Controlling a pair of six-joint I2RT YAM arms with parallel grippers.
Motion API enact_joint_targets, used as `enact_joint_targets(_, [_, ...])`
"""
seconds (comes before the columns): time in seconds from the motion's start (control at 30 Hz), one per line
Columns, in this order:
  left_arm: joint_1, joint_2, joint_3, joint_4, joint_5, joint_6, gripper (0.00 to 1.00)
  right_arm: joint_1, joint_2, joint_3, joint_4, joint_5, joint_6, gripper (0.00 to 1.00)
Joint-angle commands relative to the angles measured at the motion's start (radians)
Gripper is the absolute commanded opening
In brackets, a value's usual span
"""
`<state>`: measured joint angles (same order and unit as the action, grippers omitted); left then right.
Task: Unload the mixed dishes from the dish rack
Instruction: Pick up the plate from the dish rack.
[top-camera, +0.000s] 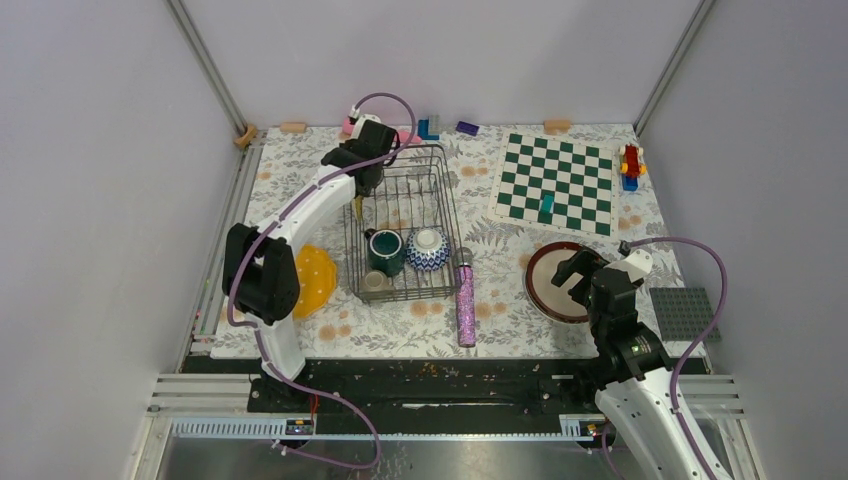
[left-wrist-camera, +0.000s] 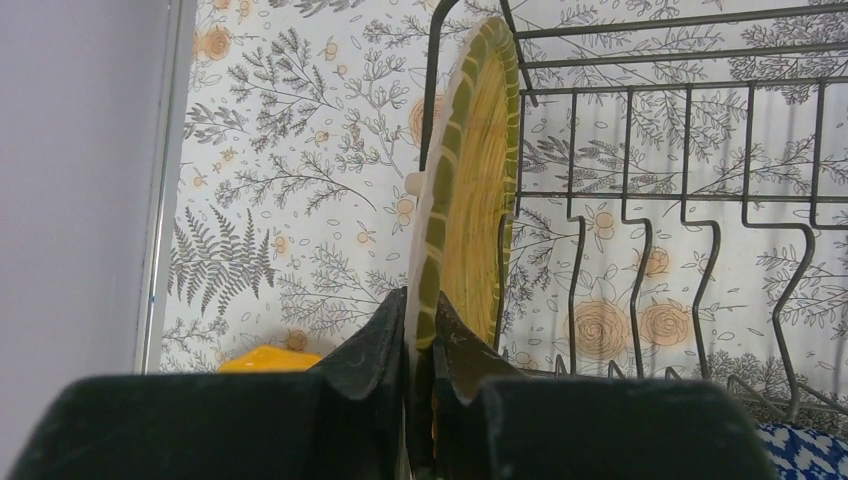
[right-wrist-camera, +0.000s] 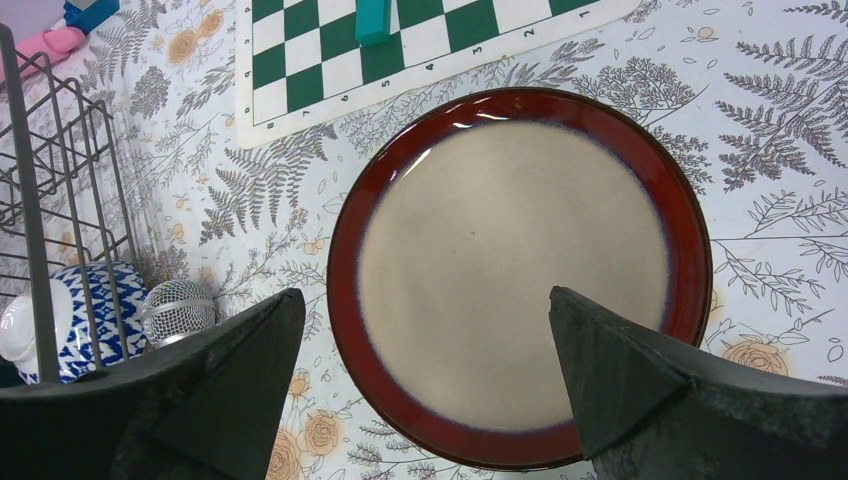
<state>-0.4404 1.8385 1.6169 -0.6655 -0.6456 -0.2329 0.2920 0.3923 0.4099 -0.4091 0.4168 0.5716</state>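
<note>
Between the left jaws, which are pinched almost shut, sits the rim of a green-rimmed plate (left-wrist-camera: 468, 190) with a straw-yellow centre. It stands upright on its edge and rises straight ahead of them. The wire dividers of the dish rack (left-wrist-camera: 688, 150) spread off to the right of these jaws, and a yellow plate (left-wrist-camera: 268, 358) lies low to their left on the worktop (left-wrist-camera: 290, 150). Further along the rack from the left jaws, a dark teal mug (top-camera: 385, 250), a patterned bowl (top-camera: 428, 248) and a small greyish cup (top-camera: 376, 282) sit in its near end.

The right jaws are spread wide and hold nothing. Directly below them a dark red-rimmed plate (right-wrist-camera: 520, 270) lies flat on the worktop, its width spanning the gap between the two tips. Beyond them lies a green-white chessboard (right-wrist-camera: 300, 60). To their left are the rack's corner and the cap of a glittery purple cylinder (top-camera: 465, 305).
</note>
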Motion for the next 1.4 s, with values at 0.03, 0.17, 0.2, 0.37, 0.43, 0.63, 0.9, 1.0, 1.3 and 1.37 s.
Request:
enact_joint_targets(0.03, [-0.004, -0.157, 0.094, 0.104, -0.107, 0.079, 0.00, -0.004, -0.009, -0.002, 0.028, 0.014, -0.021, 0.99])
enact_joint_targets(0.17, [-0.004, -0.146, 0.091, 0.122, -0.127, 0.128, 0.00, -0.004, -0.017, -0.006, 0.028, 0.021, -0.024, 1.00])
enact_joint_targets(0.2, [-0.004, -0.140, 0.090, 0.122, -0.132, 0.139, 0.00, -0.004, -0.019, -0.007, 0.028, 0.023, -0.024, 1.00])
enact_joint_targets(0.37, [-0.004, -0.117, 0.085, 0.118, -0.135, 0.153, 0.00, -0.004, -0.024, -0.008, 0.029, 0.030, -0.027, 1.00])
enact_joint_targets(0.43, [-0.004, -0.108, 0.085, 0.118, -0.136, 0.158, 0.00, -0.004, -0.024, -0.008, 0.027, 0.032, -0.027, 1.00])
enact_joint_targets(0.63, [-0.005, -0.082, 0.080, 0.110, -0.143, 0.171, 0.00, -0.004, -0.026, -0.005, 0.019, 0.045, -0.027, 1.00])
enact_joint_targets(0.9, [-0.006, -0.057, 0.030, 0.112, -0.186, 0.194, 0.00, -0.003, -0.029, -0.008, 0.019, 0.051, -0.027, 1.00])
enact_joint_targets(1.0, [-0.007, -0.040, 0.020, 0.112, -0.208, 0.205, 0.00, -0.004, -0.027, -0.007, 0.019, 0.053, -0.027, 0.99])
enact_joint_targets(1.3, [-0.024, 0.000, 0.020, 0.106, -0.264, 0.225, 0.00, -0.004, -0.017, -0.006, 0.019, 0.053, -0.030, 0.99])
enact_joint_targets(1.37, [-0.026, -0.003, 0.020, 0.104, -0.258, 0.225, 0.00, -0.004, -0.015, -0.006, 0.018, 0.053, -0.030, 1.00])
